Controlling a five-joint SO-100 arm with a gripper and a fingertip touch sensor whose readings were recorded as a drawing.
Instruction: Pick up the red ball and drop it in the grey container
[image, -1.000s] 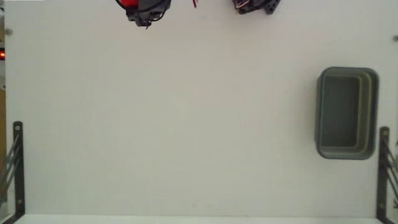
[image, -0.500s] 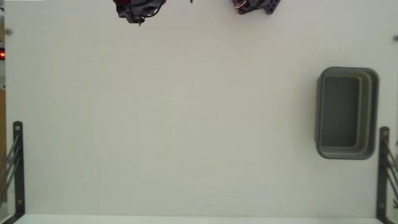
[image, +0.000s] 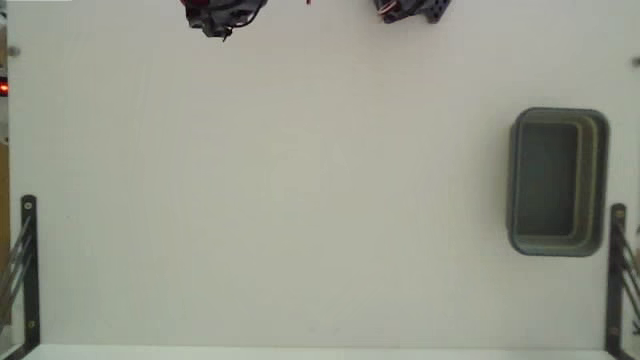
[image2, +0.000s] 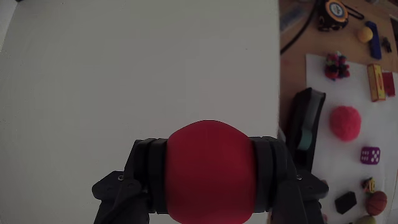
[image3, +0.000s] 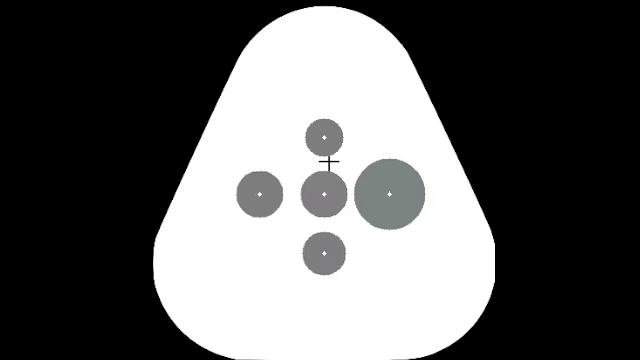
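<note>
While raised over the table, jaws clamp the red ball (image2: 210, 171) between them.

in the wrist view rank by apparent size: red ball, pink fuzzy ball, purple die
1. red ball, though nearness to the camera inflates it
2. pink fuzzy ball
3. purple die

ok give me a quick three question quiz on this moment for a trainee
1. True or false: the small smooth red ball lies loose on the white table.
2. Multiple choice, in the fixed view the rectangular grey-green plastic container sits at: A the left edge, B the centre, C the right side.
3. Fill in: the container holds ____.

Key:
1. False, in the wrist view the pincer grips it between both fingers.
2. C.
3. Nothing, its inside shows bare.
</note>
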